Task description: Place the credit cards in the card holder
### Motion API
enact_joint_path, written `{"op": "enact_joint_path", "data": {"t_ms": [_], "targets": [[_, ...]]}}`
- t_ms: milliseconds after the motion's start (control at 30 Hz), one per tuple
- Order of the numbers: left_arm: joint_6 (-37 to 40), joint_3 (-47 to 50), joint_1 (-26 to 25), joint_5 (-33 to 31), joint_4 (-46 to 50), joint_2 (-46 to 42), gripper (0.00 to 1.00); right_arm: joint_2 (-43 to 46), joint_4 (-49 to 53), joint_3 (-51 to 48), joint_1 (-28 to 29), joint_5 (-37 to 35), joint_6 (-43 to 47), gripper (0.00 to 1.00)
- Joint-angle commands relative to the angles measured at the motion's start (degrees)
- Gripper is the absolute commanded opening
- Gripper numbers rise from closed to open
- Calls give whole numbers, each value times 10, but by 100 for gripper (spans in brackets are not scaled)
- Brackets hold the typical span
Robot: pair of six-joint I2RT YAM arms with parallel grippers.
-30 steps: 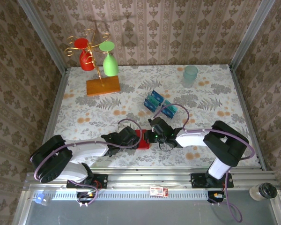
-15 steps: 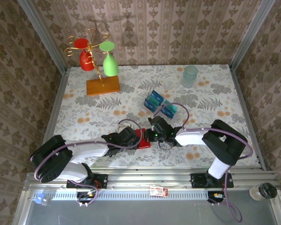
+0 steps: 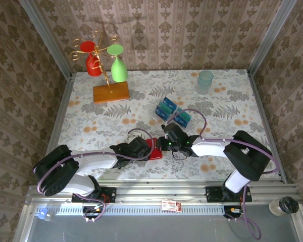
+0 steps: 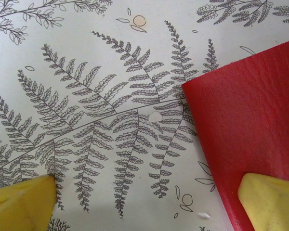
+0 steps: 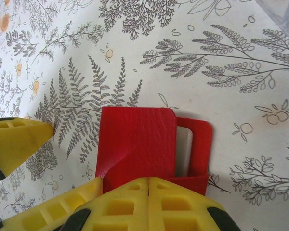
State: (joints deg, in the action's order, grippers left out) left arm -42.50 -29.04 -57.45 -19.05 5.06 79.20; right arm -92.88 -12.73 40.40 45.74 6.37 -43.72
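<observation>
While my left arm has stayed put over the last second, my right arm has swung its elbow outward and the wrist has crept a little toward the far side of the card holder (image 5: 135, 139). The holder itself has barely shifted on the table (image 3: 91, 116).

My right gripper (image 5: 149, 185) is closed, fingers pressed flat together at the near edge of the card holder. It seems to pinch that edge, where one corner of the red cover curls up toward the fingertips (I can't see the contact itself). On the side of the holder away from my left arm, an inner pocket with a slot shows past the cover.

My left gripper (image 4: 144, 202) is spread as wide as it goes and has hold of nothing. One finger sits over a corner of the card holder and the other is over bare cloth beside it.

I read the small shift as my right arm working the cover open while the left one steadies the holder. No card is in it yet.

The credit cards (image 3: 167, 107), blue and teal, stand beyond the card holder in a clear rack (image 3: 184, 120), near but apart from it. A pale cup (image 3: 205, 80) stands farther beyond it, toward the back. A gold stand (image 3: 105, 70) with a red and a green glass is well apart from the holder, at the far left.
</observation>
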Motion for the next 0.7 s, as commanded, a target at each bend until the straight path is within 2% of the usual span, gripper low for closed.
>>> {"op": "enact_joint_path", "data": {"t_ms": [0,367,667], "targets": [[-4,14,-17,77,1,37,100,-22,3,20,-2,4,1,0],[-4,14,-19,77,1,37,100,-48,-2,28,6,12,4,0],[-4,12,-19,76,2,37,100,-47,13,2,26,-11,18,0]]}}
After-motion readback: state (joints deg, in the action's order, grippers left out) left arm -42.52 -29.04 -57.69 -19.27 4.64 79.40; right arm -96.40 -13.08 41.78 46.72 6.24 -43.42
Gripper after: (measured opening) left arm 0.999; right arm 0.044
